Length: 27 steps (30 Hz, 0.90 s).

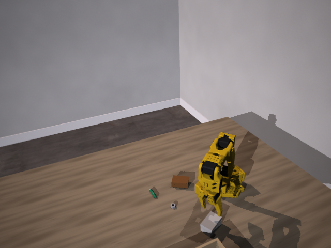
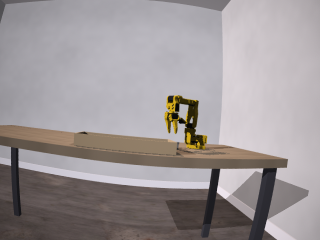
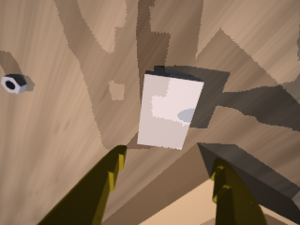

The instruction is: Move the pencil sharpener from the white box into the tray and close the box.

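Observation:
The white box (image 1: pixel 211 221) (image 3: pixel 171 112) stands on the table close to the tray, its flat pale top face up. A dark strip shows along its far edge in the wrist view; whether the lid is fully seated cannot be told. The pencil sharpener is not in sight. The tray (image 2: pixel 124 144) is long, tan and low-walled; only a corner shows in the top view. My gripper (image 1: pixel 212 211) (image 2: pixel 172 133) (image 3: pixel 170 157) points down, part open and empty, well above the table. In the wrist view its tips lie just short of the white box, over the tray side.
A brown-orange block (image 1: pixel 180 182), a green cylinder (image 1: pixel 152 193) and a small white hex nut-like piece (image 1: pixel 172 205) (image 3: pixel 14 83) lie on the table (image 1: pixel 93 200), on the far side of the white box from the tray. The tray stands near the table's edge.

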### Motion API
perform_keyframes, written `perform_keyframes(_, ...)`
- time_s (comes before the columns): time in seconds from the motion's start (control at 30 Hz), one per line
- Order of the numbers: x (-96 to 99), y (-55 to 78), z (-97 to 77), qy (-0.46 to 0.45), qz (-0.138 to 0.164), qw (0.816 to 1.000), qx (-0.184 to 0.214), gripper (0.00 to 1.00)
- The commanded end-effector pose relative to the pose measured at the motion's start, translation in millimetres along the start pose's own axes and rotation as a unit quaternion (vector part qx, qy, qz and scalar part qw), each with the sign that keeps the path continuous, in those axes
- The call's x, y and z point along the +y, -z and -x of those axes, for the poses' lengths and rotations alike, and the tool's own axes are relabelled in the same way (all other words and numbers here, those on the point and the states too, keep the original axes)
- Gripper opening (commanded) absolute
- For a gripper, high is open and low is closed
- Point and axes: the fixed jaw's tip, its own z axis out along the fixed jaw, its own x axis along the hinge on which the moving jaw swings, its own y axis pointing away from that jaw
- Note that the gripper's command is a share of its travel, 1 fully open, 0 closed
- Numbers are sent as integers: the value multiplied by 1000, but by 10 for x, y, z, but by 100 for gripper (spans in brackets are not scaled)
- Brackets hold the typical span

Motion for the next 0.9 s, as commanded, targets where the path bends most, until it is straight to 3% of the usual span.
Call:
perform_keyframes(0.0, 12, 58, -28, -1, -5, 1000, 22, 30)
perform_keyframes(0.87, 11, 36, -31, -1, -5, 1000, 22, 30)
